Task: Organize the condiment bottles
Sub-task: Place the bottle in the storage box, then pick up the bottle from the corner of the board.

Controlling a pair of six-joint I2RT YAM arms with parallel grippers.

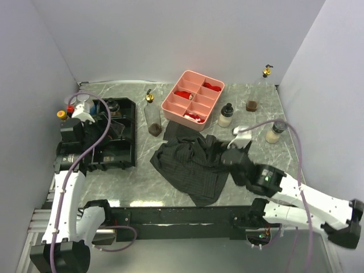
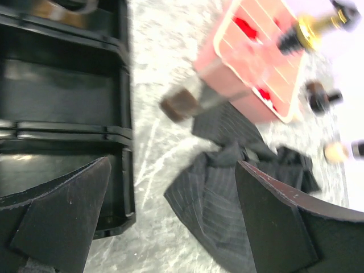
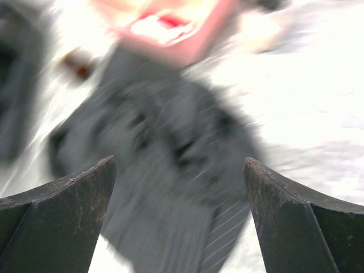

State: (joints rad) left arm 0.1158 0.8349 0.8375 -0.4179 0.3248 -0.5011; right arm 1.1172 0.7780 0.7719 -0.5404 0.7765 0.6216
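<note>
A tall clear bottle point(image 1: 152, 116) with a gold cap stands beside the pink tray; it also shows in the left wrist view point(image 2: 227, 85). A black-capped bottle point(image 1: 226, 115) and a pale bottle point(image 1: 275, 132) stand at the right. A gold-capped bottle point(image 1: 266, 71) is at the back right corner. Red- and yellow-capped bottles point(image 1: 65, 111) stand at the far left. My left gripper point(image 1: 99, 128) point(image 2: 170, 165) is open and empty over the black tray. My right gripper point(image 1: 228, 151) point(image 3: 179, 162) is open and empty above the cloth's right edge.
A black divided tray point(image 1: 128, 133) point(image 2: 62, 96) lies at the left. A pink divided tray point(image 1: 170, 108) point(image 2: 224, 23) with red pieces sits at the back centre. A crumpled dark striped cloth point(image 1: 193, 165) point(image 2: 227, 187) point(image 3: 165, 153) covers the middle. The right wrist view is blurred.
</note>
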